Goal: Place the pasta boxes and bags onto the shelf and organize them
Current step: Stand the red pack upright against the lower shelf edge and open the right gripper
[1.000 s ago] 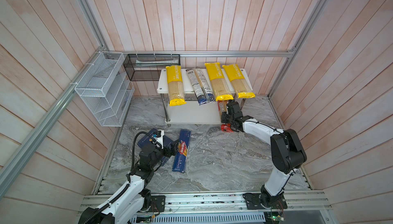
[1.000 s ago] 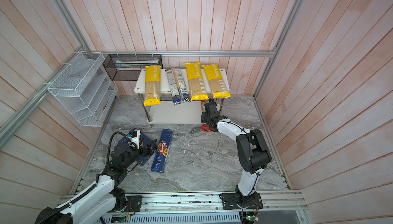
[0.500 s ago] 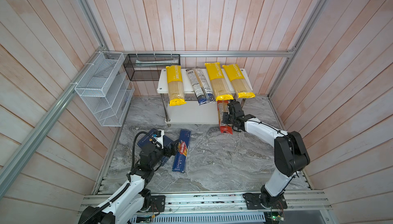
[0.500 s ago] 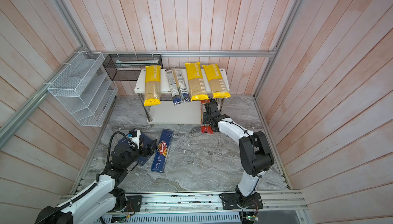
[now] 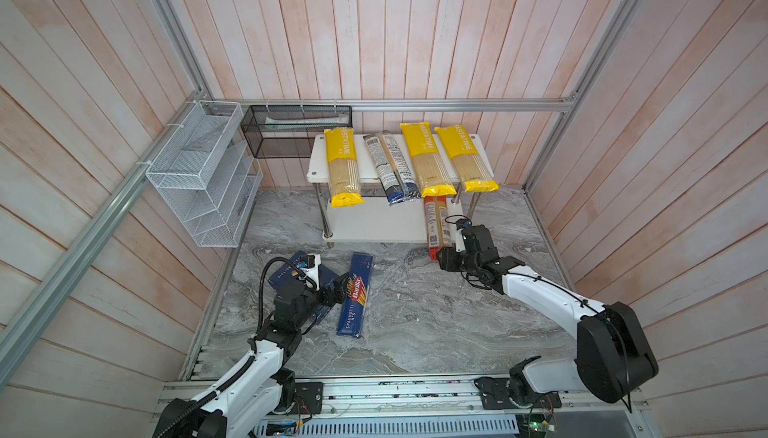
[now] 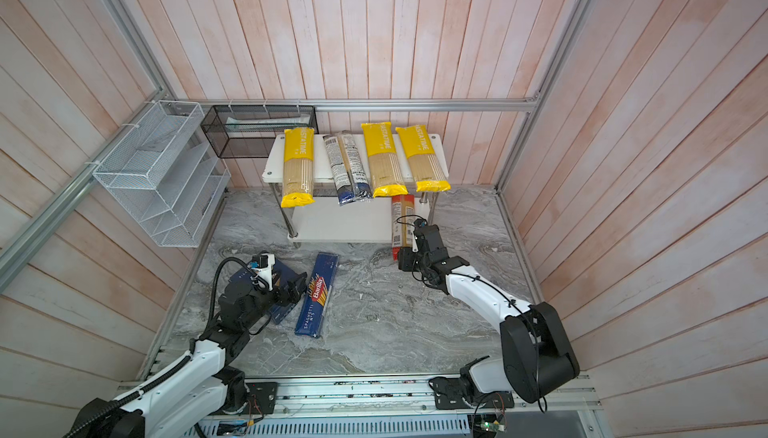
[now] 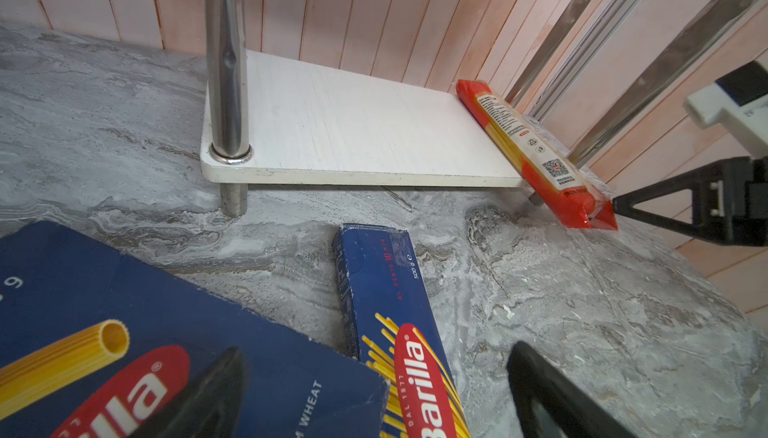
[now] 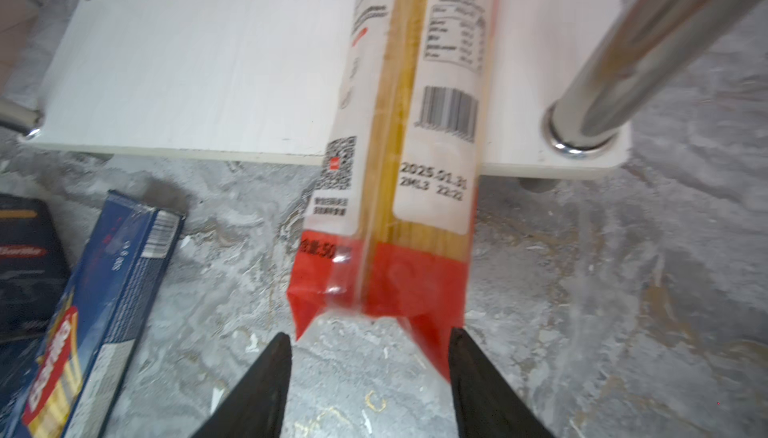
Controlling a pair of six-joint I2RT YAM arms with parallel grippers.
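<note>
Pasta bags: we are seeing three yellow bags (image 5: 426,161) and two slim clear bags (image 5: 388,166) lying across the top board of the shelf (image 5: 318,166), near ends hanging over its front edge. The red-ended bag (image 5: 435,224) is lying lengthwise on the lower board at its right end, just beside the front right post (image 8: 615,66), its red end sticking out past the board's edge over the marble table (image 5: 415,311). In the right wrist view the right gripper (image 8: 370,334) is sitting at that red end, jaws parted about as wide as the bag and not pinching it; one fingertip (image 8: 471,369) is touching the bag's corner. Both boxes are lying flat on the table, apart from the shelf: the narrow spaghetti box (image 5: 355,298) and, to its left in both top views, the wide rigatoni box (image 5: 286,274), partly under the left arm (image 5: 291,311). The left gripper (image 7: 376,348) is hovering over them with jaws spread wide, the spaghetti box's end showing between its fingers; we cannot tell whether it is touching either box.
</note>
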